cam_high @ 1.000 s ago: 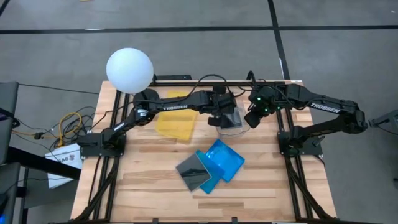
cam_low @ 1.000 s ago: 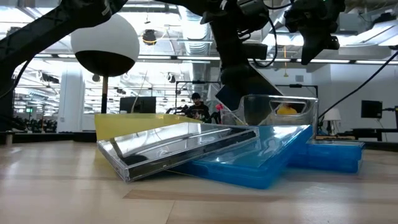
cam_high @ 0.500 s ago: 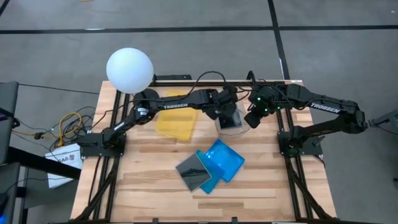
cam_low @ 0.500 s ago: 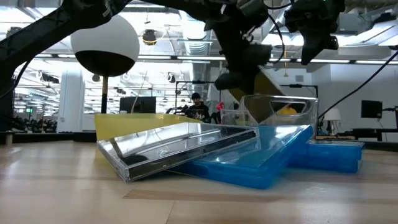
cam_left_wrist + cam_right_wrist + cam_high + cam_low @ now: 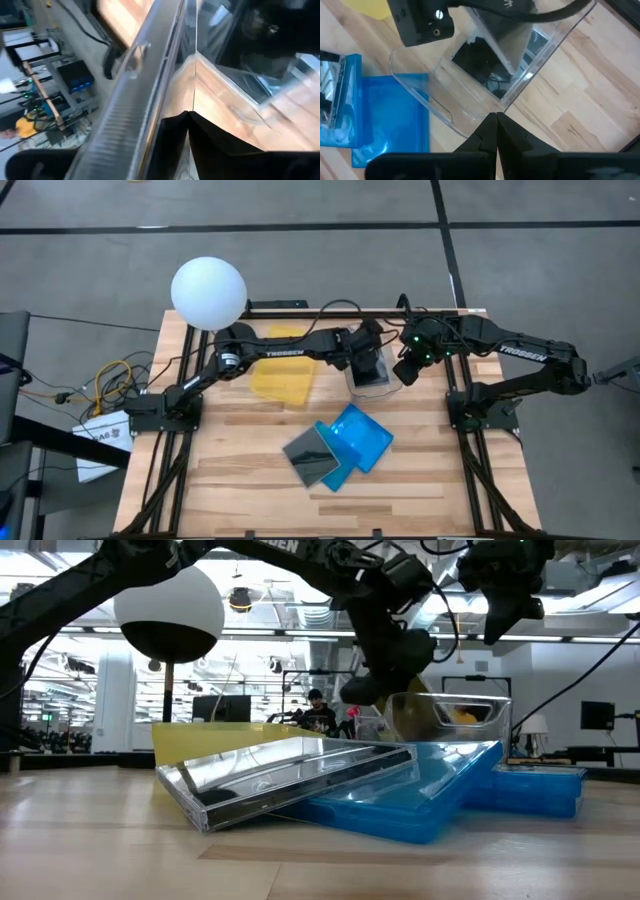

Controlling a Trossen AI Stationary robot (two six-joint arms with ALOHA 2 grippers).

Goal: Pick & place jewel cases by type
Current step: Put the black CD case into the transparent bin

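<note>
My left gripper [image 5: 363, 361] reaches over the clear container [image 5: 372, 373] at the table's far middle. It is shut on a clear/grey jewel case [image 5: 480, 62] that stands tilted inside the container. My right gripper [image 5: 408, 368] is shut and hovers above the container's right end [image 5: 497, 632], touching nothing. A second clear/grey case [image 5: 310, 455] leans with its lower edge on the table [image 5: 290, 775] and its upper part on a blue case [image 5: 357, 435]. Another blue case [image 5: 340, 472] lies under them. My left gripper holds the clear/grey jewel case by its upper part, coming from above and slanting down. Its own wrist hides the place of contact in the right wrist view. The case's ribbed edge [image 5: 127, 112] runs past the fingers, and its lower part sits tilted inside the container.
A yellow bin [image 5: 282, 376] lies left of the container, under the left arm. A white ball lamp [image 5: 208, 293] stands at the far left corner. Bare wood shows along the near edge and left of the pile.
My left gripper has gone down and slightly toward the table's right, carrying the clear/grey case from above the container's rim down into it, where the case now stands tilted. My right arm has kept still.
</note>
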